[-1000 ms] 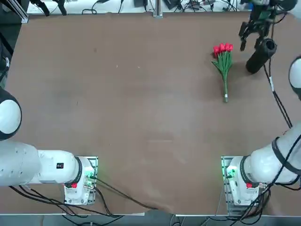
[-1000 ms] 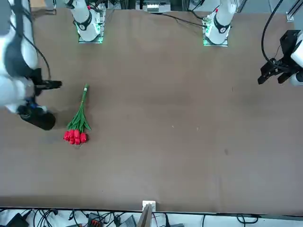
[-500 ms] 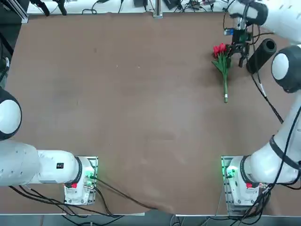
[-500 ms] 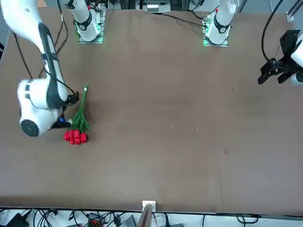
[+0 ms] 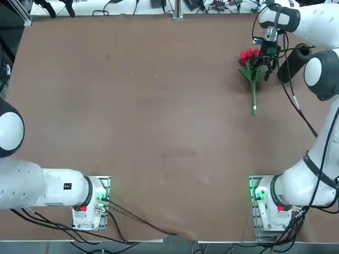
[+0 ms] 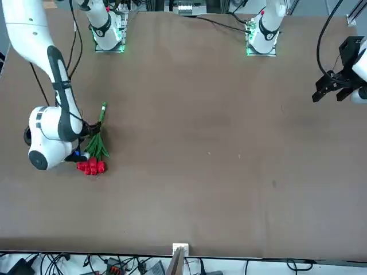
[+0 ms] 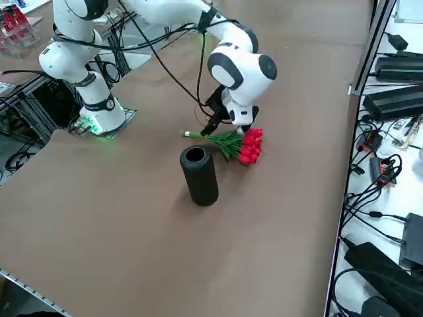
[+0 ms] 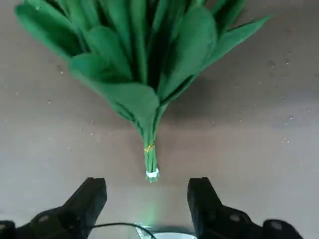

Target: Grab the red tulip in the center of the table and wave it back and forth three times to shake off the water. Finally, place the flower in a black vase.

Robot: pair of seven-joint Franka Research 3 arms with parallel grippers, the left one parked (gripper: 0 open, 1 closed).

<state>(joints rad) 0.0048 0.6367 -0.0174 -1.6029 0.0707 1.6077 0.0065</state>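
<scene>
The red tulip (image 5: pixel 251 67) lies flat on the table (image 5: pixel 159 106) at the far right, red heads (image 5: pixel 249 54) away from the robot and pale stem tip (image 5: pixel 254 110) toward it. My right gripper (image 5: pixel 266 64) hovers over the bunch, open and holding nothing. In the wrist view both fingers (image 8: pixel 89 199) stand apart, with the stem tip (image 8: pixel 151 172) and green leaves (image 8: pixel 134 59) lying beyond the gap. The black vase (image 5: pixel 294 61) stands upright just to the right of the flowers, its round mouth (image 7: pixel 194 156) facing up, a short way from the tulip (image 7: pixel 239 144).
The right arm's wrist and cable (image 7: pixel 238 69) hang over the flowers in the side view. The table's far edge (image 5: pixel 175 16) with cables runs close behind the tulip and vase. Brown tabletop stretches to the left.
My right gripper has come down above the tulip. Tulip and vase have not moved.
</scene>
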